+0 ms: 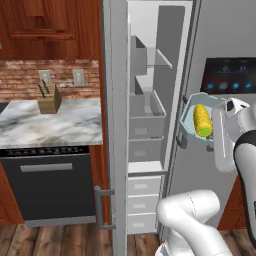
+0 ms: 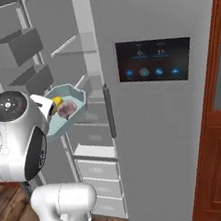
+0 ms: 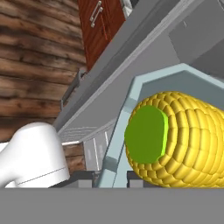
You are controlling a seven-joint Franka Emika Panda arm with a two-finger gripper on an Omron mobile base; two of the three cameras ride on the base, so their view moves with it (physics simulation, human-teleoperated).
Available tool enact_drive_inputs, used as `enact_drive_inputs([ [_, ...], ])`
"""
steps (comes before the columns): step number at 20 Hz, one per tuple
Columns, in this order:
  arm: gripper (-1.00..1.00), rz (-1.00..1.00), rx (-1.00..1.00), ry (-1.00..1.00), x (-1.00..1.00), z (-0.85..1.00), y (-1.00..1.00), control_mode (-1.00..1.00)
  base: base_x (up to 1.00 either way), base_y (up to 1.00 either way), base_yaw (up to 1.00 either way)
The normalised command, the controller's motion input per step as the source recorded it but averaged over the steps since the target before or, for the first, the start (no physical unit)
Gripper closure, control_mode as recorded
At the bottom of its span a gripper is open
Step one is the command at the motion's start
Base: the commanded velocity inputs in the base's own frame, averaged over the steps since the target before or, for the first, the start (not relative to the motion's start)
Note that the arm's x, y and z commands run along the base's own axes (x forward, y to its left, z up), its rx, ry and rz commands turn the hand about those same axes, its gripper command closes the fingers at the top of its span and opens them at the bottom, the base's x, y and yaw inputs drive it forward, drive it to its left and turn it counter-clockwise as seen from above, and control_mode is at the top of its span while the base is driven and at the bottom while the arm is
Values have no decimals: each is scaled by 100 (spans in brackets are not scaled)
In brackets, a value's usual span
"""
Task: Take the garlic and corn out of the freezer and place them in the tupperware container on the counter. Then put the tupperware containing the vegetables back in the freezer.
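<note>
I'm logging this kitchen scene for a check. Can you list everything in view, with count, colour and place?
Tupperware container: 1, pale blue, held up before the open freezer.
Corn: 1, yellow, in the container.
Garlic: 1, pale, in the container beside the corn.
Freezer: 1, grey, door open.
Dispenser panel: 1, dark, on the fridge door.
Knife block: 1, wooden, on the counter.
Dishwasher: 1, black, under the counter.
Gripper: 1, dark tips, shut on the container's rim.

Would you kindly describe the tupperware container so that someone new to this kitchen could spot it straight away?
Start at the tall steel fridge, whose narrow freezer on its left side stands open. Just in front of that opening, raised in the air on the white arm's end effector, is the tupperware container, a shallow pale blue translucent tray. It alone carries food: the yellow corn and the pale garlic.
</note>
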Motion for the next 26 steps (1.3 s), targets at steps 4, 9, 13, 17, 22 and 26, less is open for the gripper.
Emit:
enact_drive_inputs([
  [4,100,0,0,0,0,0,0,100,52,17,0],
  [9,100,0,0,0,0,0,0,100,68,-9,0],
  [13,100,0,0,0,0,0,0,100,38,0,0],
  [17,100,0,0,0,0,0,0,100,6,0,0],
  [22,100,0,0,0,-3,-1,-1,-100,0,-1,0],
  [26,100,-1,-14,-5,-49,-3,-6,-100,0,0,0],
])
